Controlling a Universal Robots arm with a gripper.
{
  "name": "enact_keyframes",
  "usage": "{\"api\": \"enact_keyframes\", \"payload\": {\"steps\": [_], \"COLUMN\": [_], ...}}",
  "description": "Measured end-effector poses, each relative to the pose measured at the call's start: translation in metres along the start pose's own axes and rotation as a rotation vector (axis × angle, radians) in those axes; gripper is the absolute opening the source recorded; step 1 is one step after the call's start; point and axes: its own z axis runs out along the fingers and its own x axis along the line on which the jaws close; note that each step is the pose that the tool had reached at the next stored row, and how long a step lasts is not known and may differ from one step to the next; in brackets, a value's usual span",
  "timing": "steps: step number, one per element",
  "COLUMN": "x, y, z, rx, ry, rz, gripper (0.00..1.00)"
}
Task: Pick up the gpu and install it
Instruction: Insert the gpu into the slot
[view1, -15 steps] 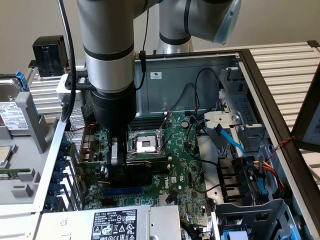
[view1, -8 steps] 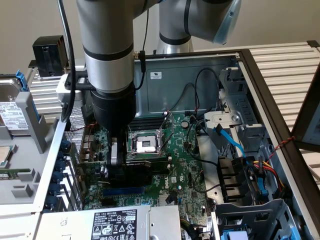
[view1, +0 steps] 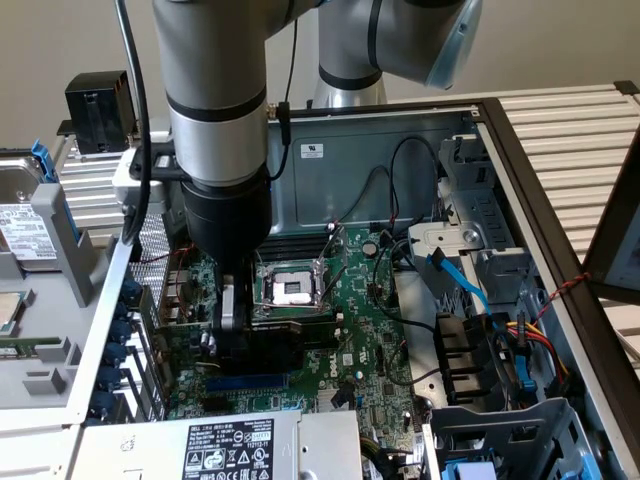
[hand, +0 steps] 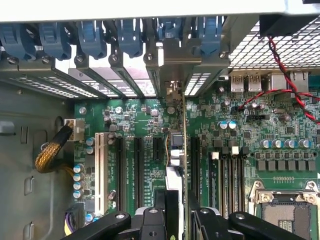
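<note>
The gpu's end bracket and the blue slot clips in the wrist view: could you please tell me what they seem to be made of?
Bracket of the gpu: bare metal, probably steel, judging by its pale silvery sheen. Blue slot clips: most likely moulded plastic; the colour is uniform with a soft gloss.

One gpu (hand: 175, 146) — one motherboard (hand: 250, 127)

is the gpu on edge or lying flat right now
On edge: the gpu shows as a thin line standing square to the motherboard, gripped in the claw.
</note>
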Motion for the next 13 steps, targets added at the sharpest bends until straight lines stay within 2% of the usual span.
{"api": "enact_keyframes", "payload": {"steps": [13], "x": [-0.0002], "y": [0.0006], "z": [0.0027], "rx": [0.0000], "ry": [-0.0007], "rz": [0.000], "gripper": [0.27]}}
